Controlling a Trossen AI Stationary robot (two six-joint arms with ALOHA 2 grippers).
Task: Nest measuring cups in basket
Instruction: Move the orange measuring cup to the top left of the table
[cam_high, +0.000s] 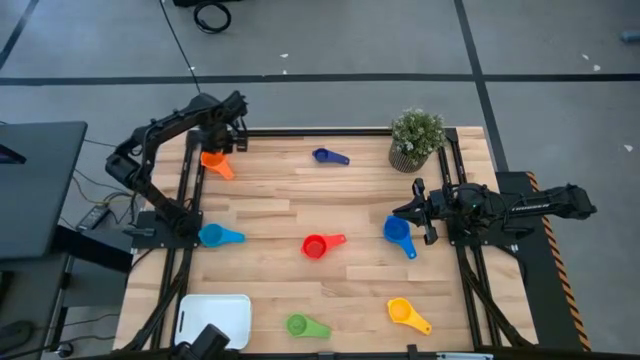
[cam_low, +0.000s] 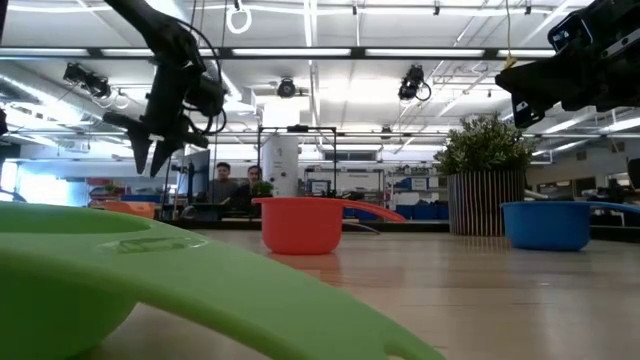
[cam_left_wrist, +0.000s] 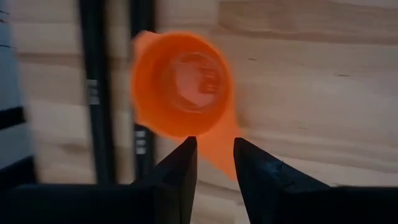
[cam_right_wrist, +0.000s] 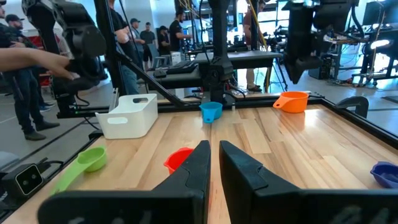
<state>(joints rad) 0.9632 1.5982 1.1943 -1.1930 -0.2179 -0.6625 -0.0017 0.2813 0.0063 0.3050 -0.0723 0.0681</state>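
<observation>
Two arms are working over the table. Hovering at the far left corner, the left gripper (cam_left_wrist: 214, 163) is hanging just above the orange cup (cam_high: 214, 161), fingers slightly parted, pinching nothing. Over the blue cup (cam_high: 397, 232), the right gripper (cam_high: 413, 208) is waiting, fingers nearly pressed together. Sitting at the near left edge is the white basket (cam_high: 214, 318).

1. Bright, even light falls from ceiling strip lights (cam_low: 330, 52), which glare in the low view.
2. The green cup (cam_low: 150, 275) up close is blurred.
3. The orange cup (cam_left_wrist: 183, 84) looks soft, slightly smeared.
4. Shadows on the table (cam_high: 330, 205) are faint.
</observation>
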